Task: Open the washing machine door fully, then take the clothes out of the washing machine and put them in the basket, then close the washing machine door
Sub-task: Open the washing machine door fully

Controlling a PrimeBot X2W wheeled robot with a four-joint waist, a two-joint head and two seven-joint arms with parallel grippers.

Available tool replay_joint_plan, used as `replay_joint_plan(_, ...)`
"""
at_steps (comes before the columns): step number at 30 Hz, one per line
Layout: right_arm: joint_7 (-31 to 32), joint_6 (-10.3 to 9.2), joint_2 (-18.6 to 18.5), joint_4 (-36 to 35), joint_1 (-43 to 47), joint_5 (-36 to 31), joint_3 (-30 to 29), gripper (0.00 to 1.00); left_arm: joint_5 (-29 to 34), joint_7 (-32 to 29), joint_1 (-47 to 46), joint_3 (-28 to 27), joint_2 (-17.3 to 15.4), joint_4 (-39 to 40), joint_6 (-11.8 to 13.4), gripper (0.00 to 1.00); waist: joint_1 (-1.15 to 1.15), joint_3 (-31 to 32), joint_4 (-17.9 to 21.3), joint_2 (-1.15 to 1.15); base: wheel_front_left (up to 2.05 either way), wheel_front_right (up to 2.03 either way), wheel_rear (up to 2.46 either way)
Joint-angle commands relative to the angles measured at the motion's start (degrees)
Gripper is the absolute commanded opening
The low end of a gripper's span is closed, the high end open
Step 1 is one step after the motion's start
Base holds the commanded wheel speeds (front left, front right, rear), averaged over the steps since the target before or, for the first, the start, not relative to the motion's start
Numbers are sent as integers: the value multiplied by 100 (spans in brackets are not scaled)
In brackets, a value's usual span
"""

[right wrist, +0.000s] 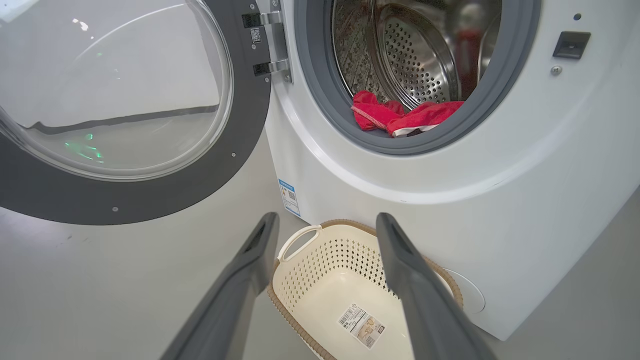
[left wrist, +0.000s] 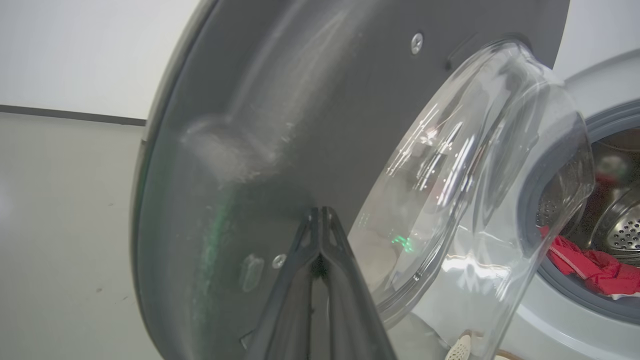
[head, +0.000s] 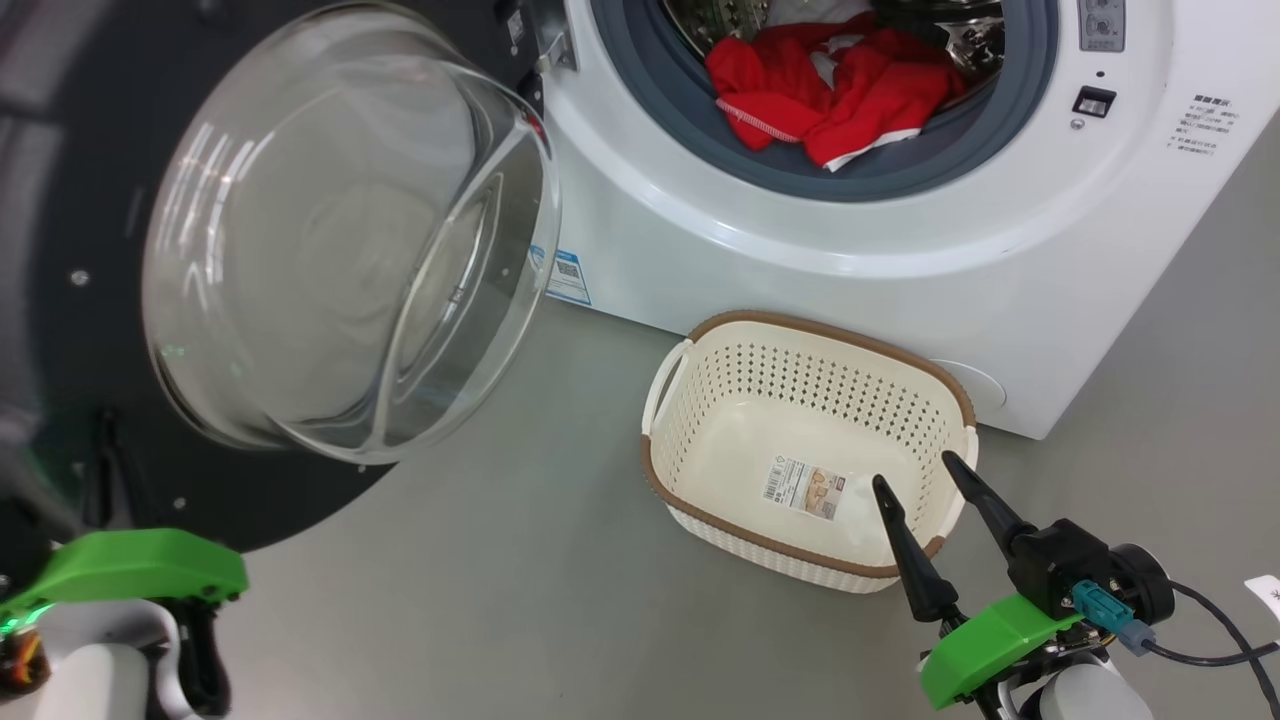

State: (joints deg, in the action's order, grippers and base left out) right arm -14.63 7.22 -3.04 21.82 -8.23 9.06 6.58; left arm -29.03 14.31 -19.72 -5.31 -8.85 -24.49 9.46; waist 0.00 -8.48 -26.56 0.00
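Basket label point(head: 806, 488), machine sticker point(head: 568, 277): illegible

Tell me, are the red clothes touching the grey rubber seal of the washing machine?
Touching. The head view shows the clothes lying over the lower part of the seal, with no gap between them.

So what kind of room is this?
Probably a laundry corner, perhaps a test room: a white front-loading washing machine with red clothes inside, and a basket on a grey floor.
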Motion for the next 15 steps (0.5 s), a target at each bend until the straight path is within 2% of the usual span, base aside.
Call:
replay_joint_plan(1,-37,26,16,-124,-150,-89,136,100,-2,66,-271,-378,-327,34,-29,0,0,-37,26,0,0,0,0)
replay_joint_plan(9,-37,26,16,-139,-155,-177,131,100,118,68,-428,-876,-322,-116,-71,0,0,-110,93,0,0,0,0)
replay_joint_plan(15,-37,26,16,-136,-193,-212,122,100,310,68,-587,-1237,-317,-322,-230,0,0,-231,141,0,0,0,0)
